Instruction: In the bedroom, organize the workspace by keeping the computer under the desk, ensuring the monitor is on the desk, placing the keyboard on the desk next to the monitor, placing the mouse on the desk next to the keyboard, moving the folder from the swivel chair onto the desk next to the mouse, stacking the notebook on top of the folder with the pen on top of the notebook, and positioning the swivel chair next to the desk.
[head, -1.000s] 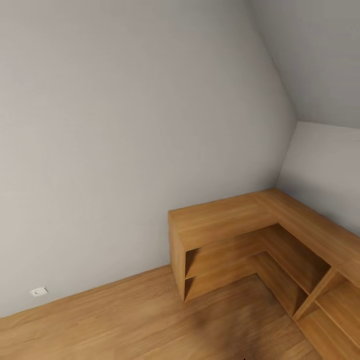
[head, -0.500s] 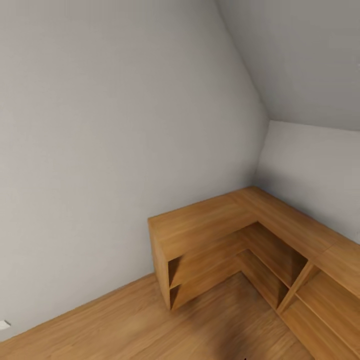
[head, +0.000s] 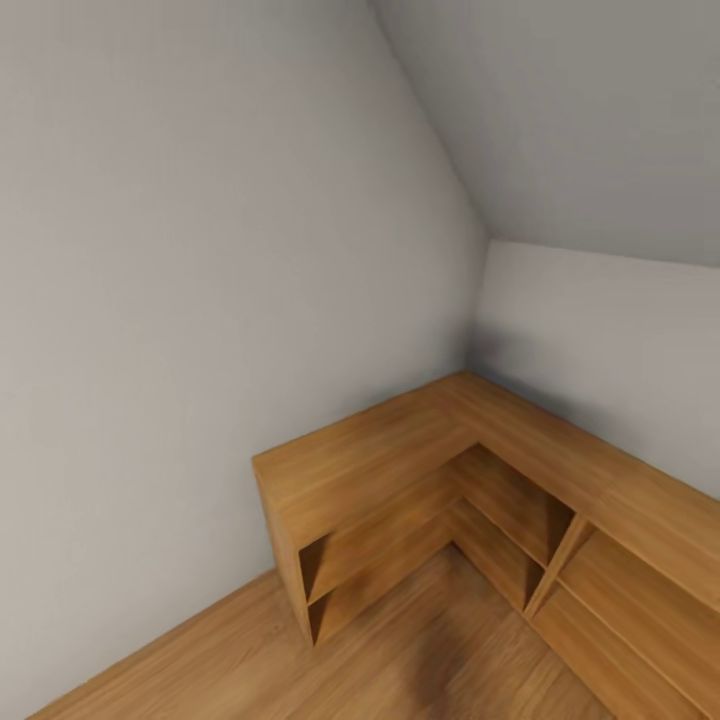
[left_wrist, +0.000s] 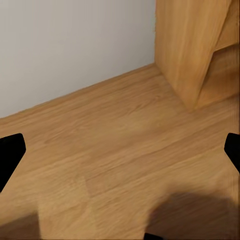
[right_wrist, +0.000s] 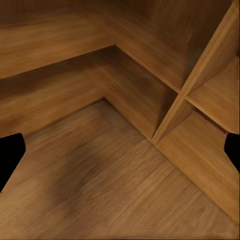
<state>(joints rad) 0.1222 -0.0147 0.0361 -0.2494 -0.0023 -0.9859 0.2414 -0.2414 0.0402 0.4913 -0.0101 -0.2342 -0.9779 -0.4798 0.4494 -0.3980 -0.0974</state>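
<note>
None of the desk things, neither computer, monitor, keyboard, folder nor chair, lay within sight; where they stood could not be told from here. The robot faced a low L-shaped wooden shelf unit tucked into a corner of the room, its open cubbies bare.

The left gripper pointed at the wooden floor just beside the shelf unit's end panel, its dark fingertips far apart at the picture's edges, holding nothing. The right gripper looked into the inner corner of the shelf unit, fingertips likewise spread wide and empty.

The step in hand seemed to be travel and search. Done well, it would call for turning the base away from the shelf unit with arms tucked clear of it, until the black desk came into sight.

Plain grey walls rose behind the shelf unit, under a sloping ceiling.
</note>
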